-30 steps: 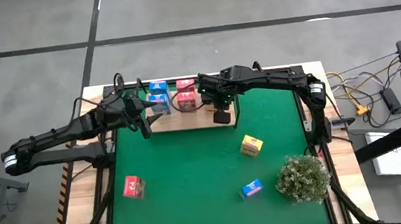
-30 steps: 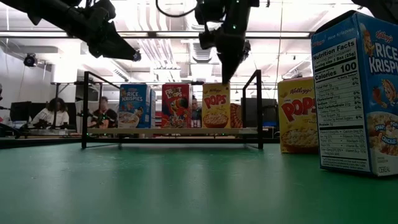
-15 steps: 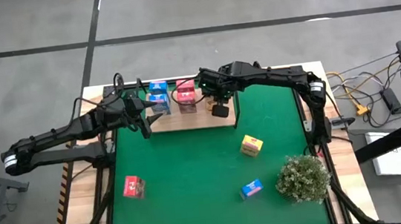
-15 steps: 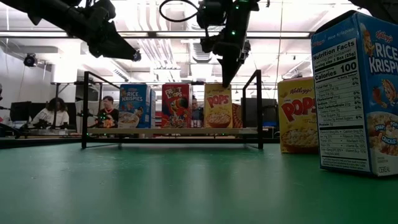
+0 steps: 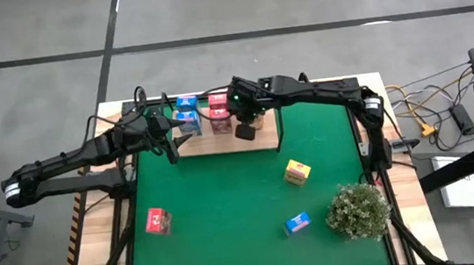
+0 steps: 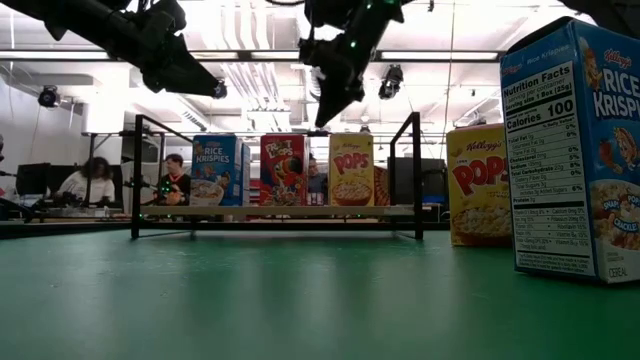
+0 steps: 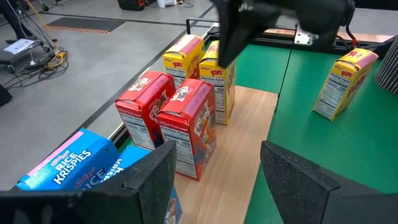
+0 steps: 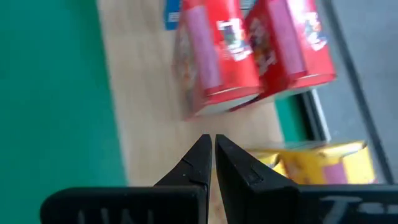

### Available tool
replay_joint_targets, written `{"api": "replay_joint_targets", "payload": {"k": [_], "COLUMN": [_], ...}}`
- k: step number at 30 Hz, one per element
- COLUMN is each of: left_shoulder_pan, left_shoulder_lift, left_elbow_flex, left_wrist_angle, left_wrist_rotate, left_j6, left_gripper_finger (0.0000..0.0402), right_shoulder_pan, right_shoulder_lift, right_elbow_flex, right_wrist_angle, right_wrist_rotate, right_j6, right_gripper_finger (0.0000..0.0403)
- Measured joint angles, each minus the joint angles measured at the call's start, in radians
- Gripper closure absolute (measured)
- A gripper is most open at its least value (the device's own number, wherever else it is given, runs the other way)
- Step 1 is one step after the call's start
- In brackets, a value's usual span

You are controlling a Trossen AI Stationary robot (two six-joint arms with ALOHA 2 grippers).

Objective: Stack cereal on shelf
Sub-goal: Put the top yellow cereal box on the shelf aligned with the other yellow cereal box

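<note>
The shelf [image 5: 212, 144] stands at the table's far side, a light-wood board with black posts. On it stand blue cereal boxes [image 5: 186, 111], red ones [image 5: 220, 114] and yellow ones [image 7: 200, 65]. Loose on the green mat rest a yellow box [image 5: 298, 172], a red box [image 5: 157, 221] and a blue box [image 5: 297, 223]. My right gripper [image 5: 244, 133] hovers shut above the shelf, over the red and yellow boxes [image 8: 249, 50], clear of their tops [image 6: 322, 118]. My left gripper [image 7: 214, 180] stands open over the shelf's left end, with nothing between its fingers.
A bushy green plant [image 5: 357, 211] stands at the mat's near right corner. The shelf's black posts [image 6: 416, 175] rise at its ends. Bare wood [image 7: 249, 143] lies on the shelf's near side in front of the boxes. People sit in the room beyond the table.
My right gripper, still shut, has swung toward the table's left along the shelf, from above the yellow boxes to between the red and yellow ones. Its fingers have tipped from a slight slant to slanting more, down and left.
</note>
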Motion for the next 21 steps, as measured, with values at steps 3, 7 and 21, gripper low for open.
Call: {"api": "replay_joint_targets", "payload": {"k": [3, 7, 21], "left_shoulder_pan": [0.0, 0.0, 0.0], "left_shoulder_lift": [0.0, 0.0, 0.0], "left_elbow_flex": [0.0, 0.0, 0.0], "left_wrist_angle": [0.0, 0.0, 0.0], "left_wrist_rotate": [0.0, 0.0, 0.0], "left_j6": [0.0, 0.0, 0.0], "left_gripper_finger": [0.0184, 0.0184, 0.0184], "right_shoulder_pan": [-0.015, -0.033, -0.037], "right_shoulder_lift": [0.014, 0.028, 0.033], "right_elbow_flex": [-0.001, -0.001, -0.001], "right_wrist_angle": [0.019, 0.009, 0.01], "right_wrist_rotate": [0.041, 0.044, 0.053], "right_j6": [-0.006, -0.007, -0.018], "right_gripper_finger": [0.039, 0.039, 0.039]}}
